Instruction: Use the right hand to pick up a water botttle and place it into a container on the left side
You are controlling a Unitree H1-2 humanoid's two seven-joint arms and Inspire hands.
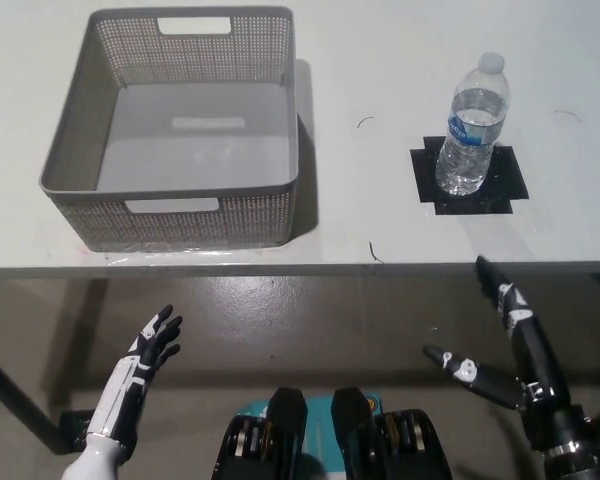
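Observation:
A clear water bottle with a white cap and a blue label stands upright on a black taped square at the right of the white table. To its left sits a grey woven basket with nothing in it. My black right hand is open below the table's front edge, underneath the bottle's side, fingers spread and apart from the bottle. At the lower left my white left hand rests open, also below the table edge.
The white table ends in a front edge running across the middle of the picture. A grey floor lies beneath it. A dark table leg shows at the far left.

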